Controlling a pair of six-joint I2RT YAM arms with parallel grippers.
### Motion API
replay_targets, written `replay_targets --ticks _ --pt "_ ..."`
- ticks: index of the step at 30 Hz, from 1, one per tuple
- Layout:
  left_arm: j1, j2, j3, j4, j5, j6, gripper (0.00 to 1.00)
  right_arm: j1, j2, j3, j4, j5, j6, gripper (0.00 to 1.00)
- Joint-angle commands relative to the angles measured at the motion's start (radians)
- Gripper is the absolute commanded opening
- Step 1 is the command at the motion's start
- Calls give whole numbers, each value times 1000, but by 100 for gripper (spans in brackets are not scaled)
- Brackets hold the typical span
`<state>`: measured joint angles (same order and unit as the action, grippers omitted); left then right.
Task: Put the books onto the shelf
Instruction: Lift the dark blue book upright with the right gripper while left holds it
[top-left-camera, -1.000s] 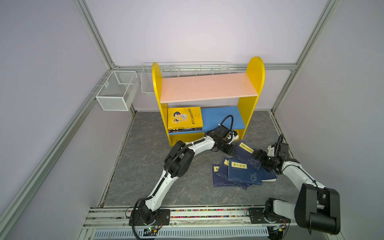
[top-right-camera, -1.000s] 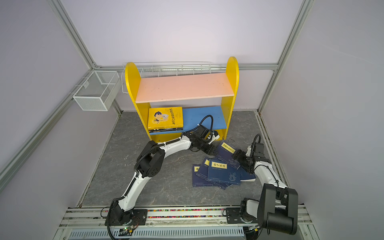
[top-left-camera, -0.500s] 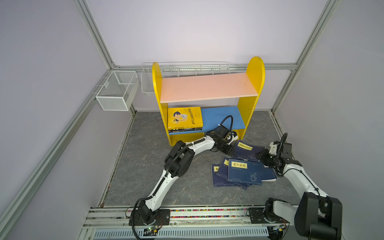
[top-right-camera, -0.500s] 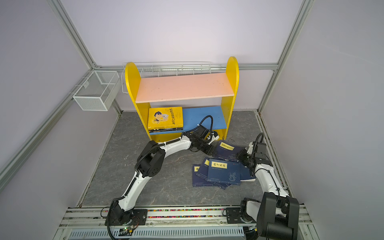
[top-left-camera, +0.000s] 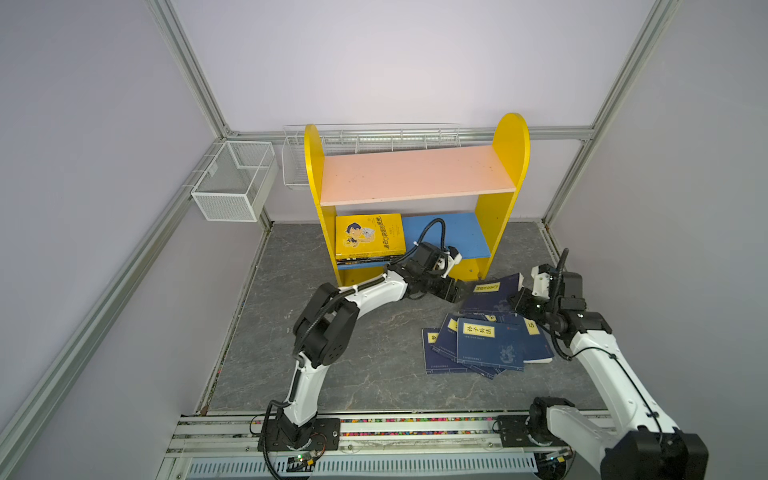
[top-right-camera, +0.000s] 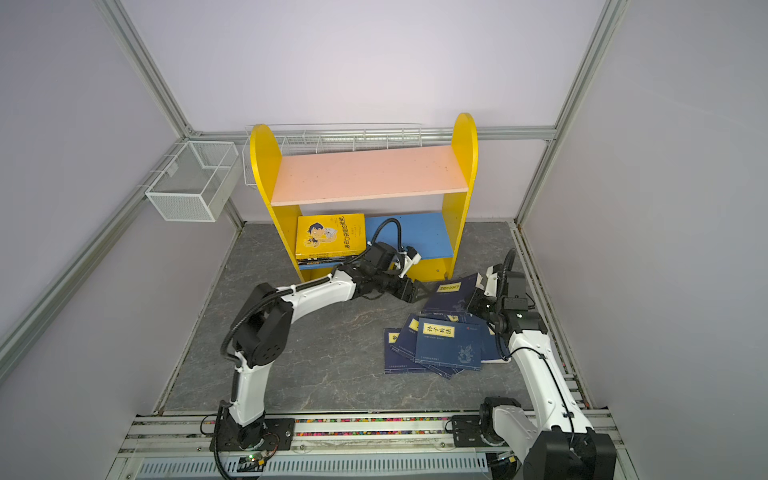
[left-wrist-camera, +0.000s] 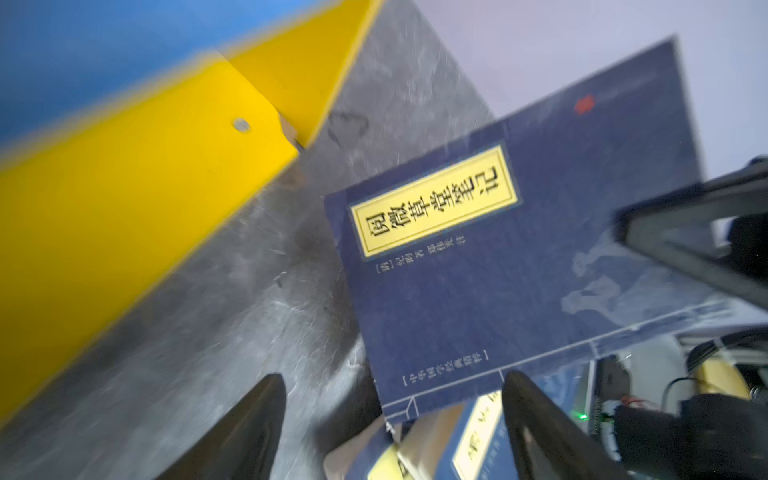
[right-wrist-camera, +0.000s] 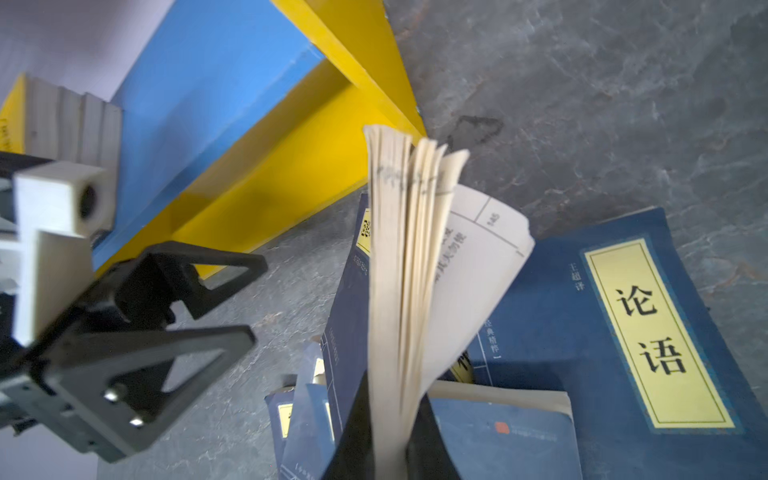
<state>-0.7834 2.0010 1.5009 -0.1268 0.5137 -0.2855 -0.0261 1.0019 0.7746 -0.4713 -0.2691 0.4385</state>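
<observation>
In both top views a navy book with a yellow label (top-left-camera: 492, 295) (top-right-camera: 451, 297) hangs tilted just above the floor, in front of the shelf's right foot. My right gripper (top-left-camera: 519, 305) (right-wrist-camera: 390, 436) is shut on its right edge, and its pages (right-wrist-camera: 407, 270) fan out. My left gripper (top-left-camera: 455, 291) (left-wrist-camera: 392, 378) stands open at the book's left edge, with the book's corner between the jaws and no visible contact. Several more navy books (top-left-camera: 490, 345) lie piled on the floor. Yellow books (top-left-camera: 370, 235) are stacked on the blue lower board of the shelf (top-left-camera: 513, 141).
Two white wire-mesh baskets hang on the walls, one on the left wall (top-left-camera: 232, 183) and one behind the shelf (top-left-camera: 374, 137). The pink upper board (top-left-camera: 415, 174) is bare. A metal rail (top-left-camera: 374, 432) runs along the front edge. Walls close in on three sides.
My right gripper has closed on the navy book's right edge. My left gripper, which held the book's left edge, has opened and let go. The book now hangs tilted.
</observation>
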Motion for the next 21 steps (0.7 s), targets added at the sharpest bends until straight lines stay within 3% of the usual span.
replay_targets --ticks 1,7,9,21 --pt "65 -117 -99 188 17 -147 86 7 -46 48 -17 -139 -77 6" --pt "130 -251 -261 260 86 -263 95 37 -44 39 185 -444 -16 6" --pt "150 -278 -316 310 115 -302 98 54 -29 44 232 -496 0 6" --pt "245 -381 -491 435 290 -397 96 98 77 66 489 -634 139 6"
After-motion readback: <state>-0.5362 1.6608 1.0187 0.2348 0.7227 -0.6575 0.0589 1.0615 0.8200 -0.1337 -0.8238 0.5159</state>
